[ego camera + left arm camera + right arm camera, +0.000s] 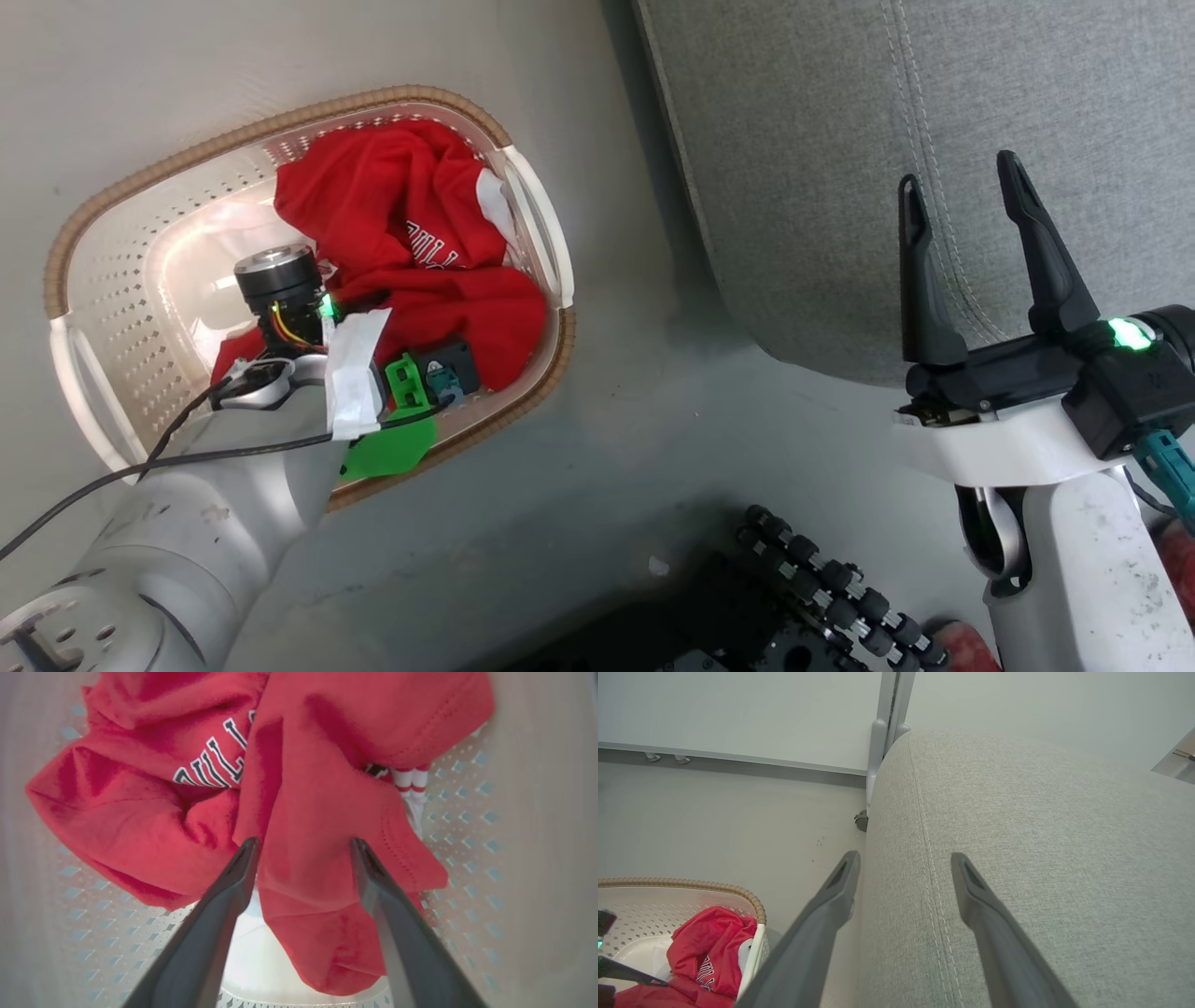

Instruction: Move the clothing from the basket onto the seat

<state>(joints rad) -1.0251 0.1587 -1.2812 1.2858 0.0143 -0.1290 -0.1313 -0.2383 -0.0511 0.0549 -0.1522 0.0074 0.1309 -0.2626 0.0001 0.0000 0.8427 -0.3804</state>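
While left end effector [304, 843] straddles clothing [327, 802] unclenched, right end effector [905, 857] gapes over the seat [1041, 858] edge

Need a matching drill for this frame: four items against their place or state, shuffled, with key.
Column A
1. clothing
2. basket
3. left gripper
4. right gripper

Column B
a. on the floor beside the seat
b. open, fingers over the seat's edge
c. heaped inside the basket
d. open, fingers either side of a red fold

Pairs: 1-c, 2-a, 3-d, 4-b
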